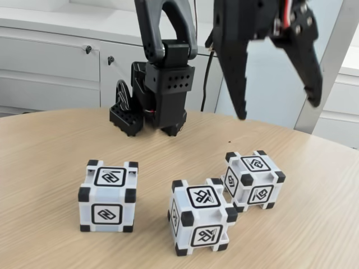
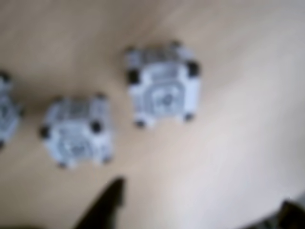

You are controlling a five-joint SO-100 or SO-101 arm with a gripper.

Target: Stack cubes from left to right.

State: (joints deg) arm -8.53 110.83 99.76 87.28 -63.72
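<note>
Spread wide with nothing between its fingers, the pincer (image 1: 279, 111) hangs in the air in the fixed view, and I take the middle cube (image 1: 201, 216) as my landmark for everything else. From my remote seat I see the two black fingers splayed well apart, one long finger (image 1: 235, 84) pointing down behind and above the middle cube, the other (image 1: 308, 73) angled out to the right of it; neither touches any cube. The middle cube sits nearest the camera on the wooden table (image 1: 45, 157). To its left, well apart, stands the left cube (image 1: 108, 196), upright with a glyph on its top and front. Behind the middle cube and to its right, just beside it and possibly touching at a corner, is the right cube (image 1: 253, 179). Farther back from the middle cube I see the black perforated arm base (image 1: 162, 95) at the table's far side, with white cabinets (image 1: 50, 61) behind. In the wrist view everything is blurred: I make out two whole cubes (image 2: 162, 86) (image 2: 76, 131) side by side but apart, a sliver of a third (image 2: 7, 112) at the left edge, and a dark fingertip (image 2: 107, 205) at the bottom, clear of them all.
</note>
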